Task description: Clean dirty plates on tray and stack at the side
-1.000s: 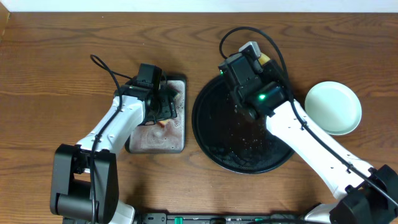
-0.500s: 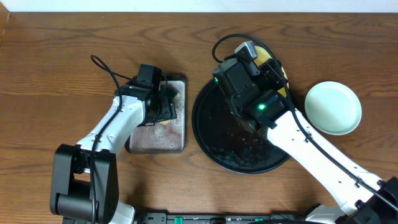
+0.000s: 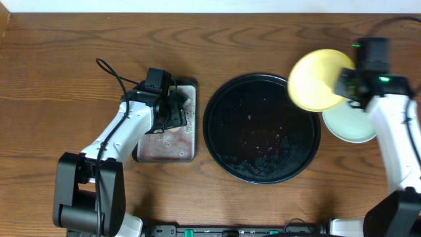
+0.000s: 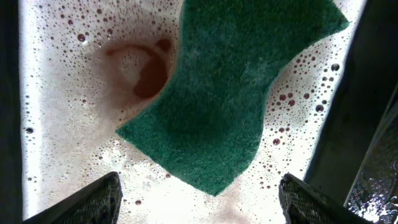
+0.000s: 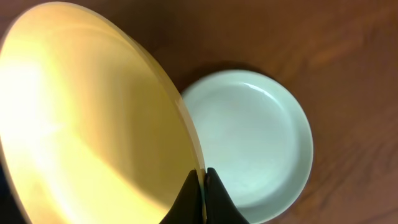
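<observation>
Right gripper (image 5: 202, 186) clamps yellow plate (image 3: 316, 80) rim, tilted above mint plate (image 5: 249, 137) at right edge. Left gripper (image 4: 199, 205) spread wide over sponge (image 4: 230, 93).

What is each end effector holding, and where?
Right end effector pinches the yellow plate by its rim. Left end effector is open over the green sponge, holding nothing.

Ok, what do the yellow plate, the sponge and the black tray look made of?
The yellow plate looks like plastic or melamine, smooth semi-gloss: thin rim, soft sheen; glazed ceramic is possible. The sponge is a green synthetic scouring pad: coarse, fibrous, matte. The black tray could be plastic or coated metal; dull black, faint sheen, small specks on it.
</observation>
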Available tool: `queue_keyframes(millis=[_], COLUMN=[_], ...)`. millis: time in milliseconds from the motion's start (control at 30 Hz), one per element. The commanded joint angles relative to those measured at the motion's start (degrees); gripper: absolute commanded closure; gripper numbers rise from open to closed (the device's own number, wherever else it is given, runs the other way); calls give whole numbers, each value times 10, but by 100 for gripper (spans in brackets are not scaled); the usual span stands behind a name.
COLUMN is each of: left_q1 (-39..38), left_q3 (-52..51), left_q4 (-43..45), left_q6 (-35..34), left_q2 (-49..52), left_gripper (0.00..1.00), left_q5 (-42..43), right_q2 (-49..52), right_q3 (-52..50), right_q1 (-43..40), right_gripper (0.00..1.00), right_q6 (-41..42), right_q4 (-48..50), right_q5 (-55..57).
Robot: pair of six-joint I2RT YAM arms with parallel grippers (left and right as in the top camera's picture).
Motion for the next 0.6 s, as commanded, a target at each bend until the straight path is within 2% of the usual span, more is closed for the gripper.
queue_keyframes(millis=[0,133,300,333,367,433,467,567], left_q1=[2,2,2,1,2,2,2,2], left_q3=[-9,-9,-9,-9,-9,-9,-9,-9], left_q4=[-2,-2,-2,-2,-2,-2,-2,-2], left_q6=[-7,-7,-7,-7,-7,-7,-7,-7], left_q2=[0,0,0,0,0,0,0,0], left_gripper=[19,19,19,19,19,18,18,17], left_q5=[-2,-2,-2,-2,-2,-2,-2,-2], right_q2=[-12,-12,-12,-12,-12,-12,-12,-12], right_q3=[-48,-112,-137,-137,-137,-137,-137,-137], right_q1=[-103,-199,-256,-257,-257,-253,-251,-240], right_gripper=[99,99,97,89,55,35,30,24], right_q6=[66,68,68,68,68,67,55,-5], right_q4=[2,36,77,81,86,88,89,99], right_q5=[-99,-116,-150,-150,-150,-172,-202,-354])
